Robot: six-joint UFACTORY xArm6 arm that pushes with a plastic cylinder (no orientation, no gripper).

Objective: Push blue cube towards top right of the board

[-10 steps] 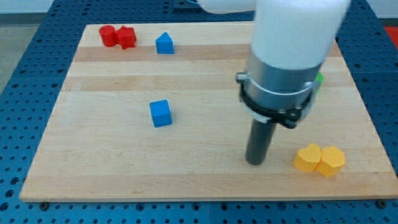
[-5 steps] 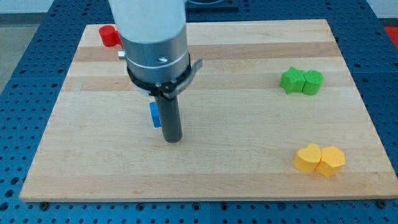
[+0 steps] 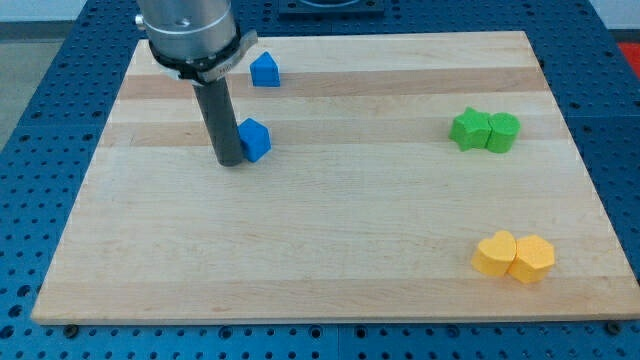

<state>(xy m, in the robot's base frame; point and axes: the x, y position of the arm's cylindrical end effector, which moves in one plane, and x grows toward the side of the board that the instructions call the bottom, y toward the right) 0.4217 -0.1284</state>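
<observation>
The blue cube [image 3: 255, 138] sits on the wooden board [image 3: 330, 240], left of centre and in the upper half. My tip [image 3: 229, 161] rests on the board right against the cube's left side, touching it. The rod rises from there to the arm's grey collar [image 3: 192, 40] at the view's top left.
A second blue block with a peaked top [image 3: 264, 69] lies near the top edge, above the cube. Two green blocks [image 3: 484, 130] sit together at the right. Two yellow blocks [image 3: 513, 256] sit together at the bottom right. The arm hides the top left corner.
My tip has swung from the board's right side across to the cube's left side. The blue cube has moved up the board and turned slightly. The arm now hides the red blocks.
</observation>
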